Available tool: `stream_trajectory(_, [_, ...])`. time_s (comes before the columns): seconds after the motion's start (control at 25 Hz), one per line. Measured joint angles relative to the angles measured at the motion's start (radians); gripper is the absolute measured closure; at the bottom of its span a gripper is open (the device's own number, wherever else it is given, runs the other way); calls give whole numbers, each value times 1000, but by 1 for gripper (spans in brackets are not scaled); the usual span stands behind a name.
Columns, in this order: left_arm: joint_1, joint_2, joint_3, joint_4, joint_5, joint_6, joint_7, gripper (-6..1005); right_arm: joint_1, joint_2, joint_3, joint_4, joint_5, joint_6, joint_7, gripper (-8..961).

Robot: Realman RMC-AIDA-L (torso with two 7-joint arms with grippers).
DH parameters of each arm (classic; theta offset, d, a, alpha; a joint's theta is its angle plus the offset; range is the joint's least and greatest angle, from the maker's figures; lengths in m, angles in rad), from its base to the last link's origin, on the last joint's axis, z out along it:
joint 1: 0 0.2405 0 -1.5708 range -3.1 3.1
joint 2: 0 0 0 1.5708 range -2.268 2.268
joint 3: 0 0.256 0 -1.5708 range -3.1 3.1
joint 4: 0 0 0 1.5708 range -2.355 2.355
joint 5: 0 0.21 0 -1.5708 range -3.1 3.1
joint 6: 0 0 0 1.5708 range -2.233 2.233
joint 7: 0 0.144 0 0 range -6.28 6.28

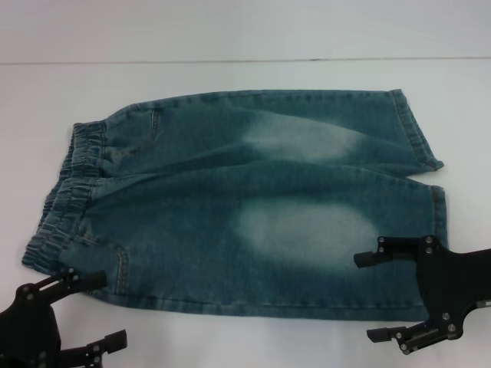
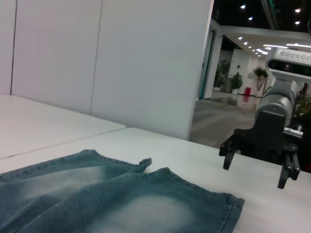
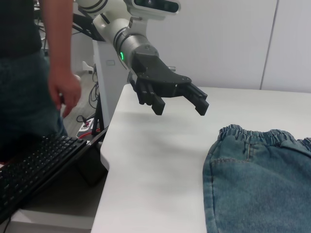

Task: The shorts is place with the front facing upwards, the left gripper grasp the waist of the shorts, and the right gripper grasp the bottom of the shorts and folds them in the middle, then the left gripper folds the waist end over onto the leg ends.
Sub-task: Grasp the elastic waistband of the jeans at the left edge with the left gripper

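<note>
shorts [image 1: 238, 207] lying flat on surface [image 1: 230, 38] | left tool [image 1: 73, 310] hovering wide at waist [image 1: 65, 203] — ready to grasp | right tool [image 1: 399, 295] spreading wide beside leg hems [image 1: 439, 211]

Left gripper [image 1: 84, 308] sits low at the near-left corner in the head view, its two black fingers spread wide apart and pointing toward the middle, holding nothing; from the right wrist view you can see it [image 3: 179, 101] hanging in the air off a bulky rounded black wrist on a white arm with a green light. Right gripper [image 1: 376, 297] is at the near-right, boxy black body, fingers also spread wide and pointing left. The left wrist view shows it [image 2: 254, 171] hovering with a silver-grey wrist piece above it, fingers angled downward and gripping nothing.
</note>
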Motion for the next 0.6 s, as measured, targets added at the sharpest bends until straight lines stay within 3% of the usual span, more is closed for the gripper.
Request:
stream_trajectory(0.36, [0,-4,-20,20,-7,-49,-52,123,-8,0,12,-1,4,2,-4,9])
stream_trajectory(0.6, [-1,-37,-75,197,-8,-62,-227,126,-10,-8,53,-2,1,3,-8,9])
